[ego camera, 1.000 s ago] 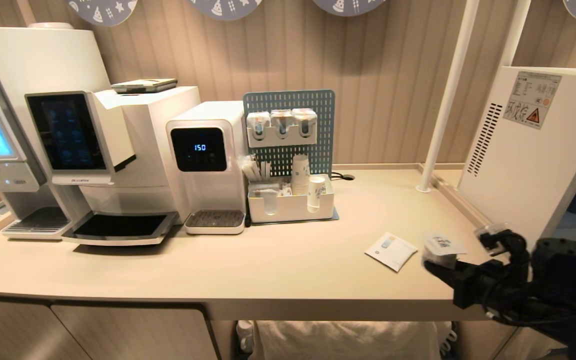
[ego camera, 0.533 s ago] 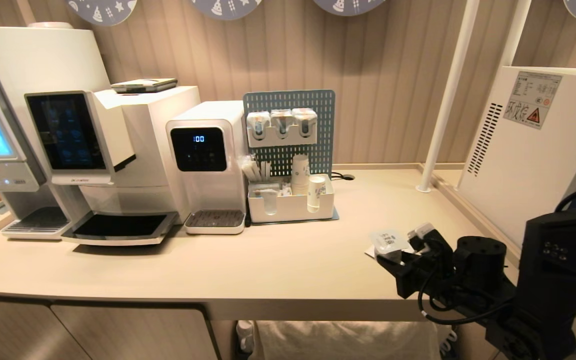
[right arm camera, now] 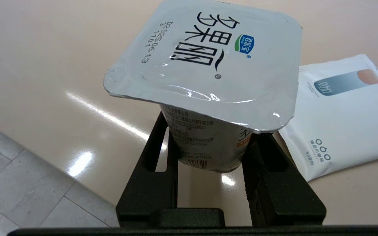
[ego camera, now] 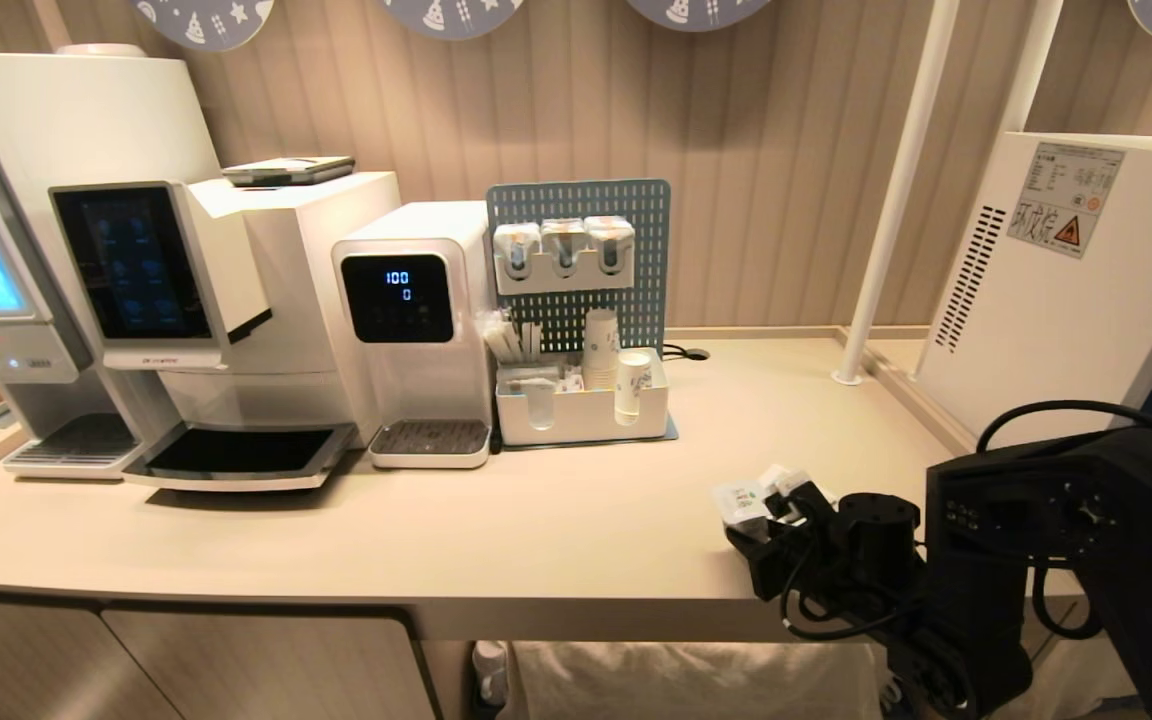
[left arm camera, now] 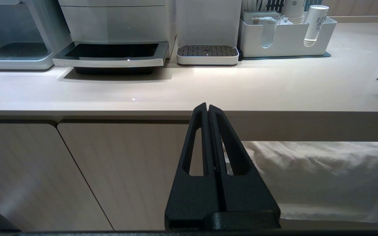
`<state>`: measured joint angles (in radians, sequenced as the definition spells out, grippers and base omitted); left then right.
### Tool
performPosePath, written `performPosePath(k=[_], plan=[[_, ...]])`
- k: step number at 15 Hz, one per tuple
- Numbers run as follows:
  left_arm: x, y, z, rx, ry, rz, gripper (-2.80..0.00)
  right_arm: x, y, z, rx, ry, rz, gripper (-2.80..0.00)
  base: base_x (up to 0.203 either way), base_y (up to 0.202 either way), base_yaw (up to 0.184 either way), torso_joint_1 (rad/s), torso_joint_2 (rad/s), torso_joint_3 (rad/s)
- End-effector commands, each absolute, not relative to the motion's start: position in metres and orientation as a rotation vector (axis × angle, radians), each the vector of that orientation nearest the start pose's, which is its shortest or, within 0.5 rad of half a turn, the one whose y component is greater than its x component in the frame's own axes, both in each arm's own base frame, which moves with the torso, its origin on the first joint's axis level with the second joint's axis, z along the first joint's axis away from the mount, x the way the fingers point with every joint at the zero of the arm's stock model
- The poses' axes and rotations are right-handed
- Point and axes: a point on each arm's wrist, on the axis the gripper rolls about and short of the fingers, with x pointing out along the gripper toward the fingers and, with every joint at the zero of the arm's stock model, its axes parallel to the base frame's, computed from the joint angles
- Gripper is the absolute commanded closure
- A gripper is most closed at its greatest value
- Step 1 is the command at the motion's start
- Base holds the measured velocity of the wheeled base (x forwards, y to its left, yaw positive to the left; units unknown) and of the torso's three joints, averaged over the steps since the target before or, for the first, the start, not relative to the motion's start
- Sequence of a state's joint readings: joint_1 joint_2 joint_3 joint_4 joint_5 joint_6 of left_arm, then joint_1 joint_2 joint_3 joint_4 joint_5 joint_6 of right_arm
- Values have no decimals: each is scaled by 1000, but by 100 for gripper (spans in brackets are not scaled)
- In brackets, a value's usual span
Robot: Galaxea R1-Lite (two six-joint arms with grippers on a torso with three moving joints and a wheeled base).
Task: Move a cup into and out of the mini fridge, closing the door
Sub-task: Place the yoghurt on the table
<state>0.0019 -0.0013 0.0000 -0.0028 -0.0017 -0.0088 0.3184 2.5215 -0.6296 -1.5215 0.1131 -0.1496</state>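
The cup (ego camera: 742, 497) is a small white tub with a squarish foil lid (right arm camera: 208, 62) printed in black. My right gripper (ego camera: 764, 530) is shut on its tapered body, one finger on each side (right arm camera: 208, 132), and holds it just above the counter (ego camera: 536, 540) near the front right. The mini fridge (ego camera: 1066, 300) stands at the far right, showing only a white side panel with vents and a warning label. Its door is out of view. My left gripper (left arm camera: 207, 106) is shut and empty, parked below the counter's front edge before the cabinet doors.
A white sachet (right arm camera: 343, 114) lies on the counter right beside the held cup. A coffee machine (ego camera: 186, 300), a water dispenser (ego camera: 411, 320) and an organiser tray with paper cups (ego camera: 586, 410) line the back. A white post (ego camera: 896, 190) stands left of the fridge.
My right arm has swung left from beside the fridge, carrying the cup over the sachet near the counter's front. The left arm has stayed still.
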Motion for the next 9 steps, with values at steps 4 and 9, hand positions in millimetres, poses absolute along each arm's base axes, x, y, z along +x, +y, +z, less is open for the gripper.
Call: performPosePath(k=[4, 9], plan=[[-23, 0, 75, -9, 0, 2, 0, 342, 117, -66, -180, 350, 443, 0, 0, 0, 0, 0, 0, 0], [-23, 0, 75, -9, 0, 2, 0, 342, 116, -67, -185, 352, 414, 0, 0, 0, 0, 0, 0, 0]])
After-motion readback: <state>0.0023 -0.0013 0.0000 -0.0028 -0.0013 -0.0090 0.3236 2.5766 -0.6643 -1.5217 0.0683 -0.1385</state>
